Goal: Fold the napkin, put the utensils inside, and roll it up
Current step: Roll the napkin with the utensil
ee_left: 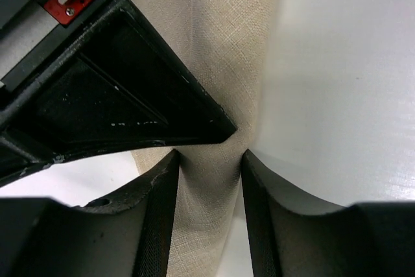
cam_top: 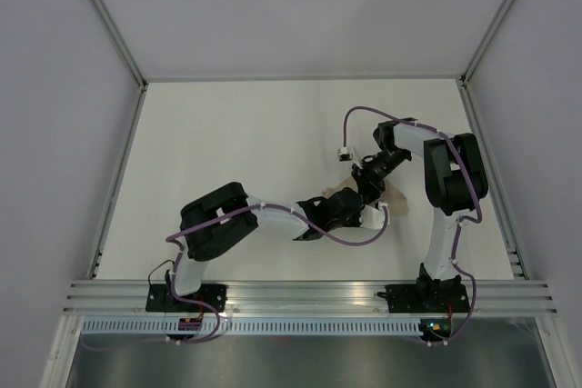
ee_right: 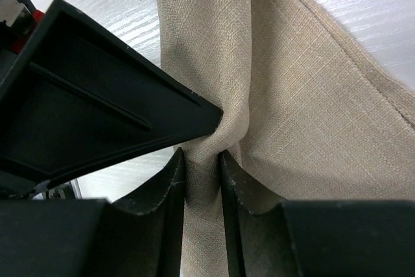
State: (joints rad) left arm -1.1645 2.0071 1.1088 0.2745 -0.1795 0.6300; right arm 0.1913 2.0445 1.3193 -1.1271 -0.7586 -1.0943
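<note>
**Top view.** The left arm (cam_top: 227,220) lies low, reaching from its near-left base rightward across the table (cam_top: 227,134), with the elbow folded and the wrist pointing right. The right arm (cam_top: 450,188) stands up from its near-right base, bends at the far side, and turns its wrist down toward the near left. The left gripper (cam_top: 355,213) and right gripper (cam_top: 370,190) meet tip to tip, right of the table's centre. The napkin (cam_top: 346,192) lies under them, and only small beige slivers show past the black housings. A purple cable (cam_top: 364,114) loops over the right arm's far joint.

**Left wrist view.** The left gripper's two fingers (ee_left: 159,218) stand in the foreground, partly apart. A band of napkin (ee_left: 220,43) runs between them and touches both tips. Nearer the camera, a sliver of table shows between the cloth and the finger on the view's right. Whether the jaws press the cloth I cannot tell. The right gripper's wedge-shaped finger (ee_left: 130,95) juts in from the left, its tip against the same band.

**Right wrist view.** The right gripper's fingers (ee_right: 162,212) stand close together, clamped on a bunched ridge of napkin (ee_right: 311,108), which is creased at the pinch. The cloth fans out to the right over the table, its hem visible. The left gripper's finger (ee_right: 97,95) juts in from the left, its tip touching the ridge.
</note>
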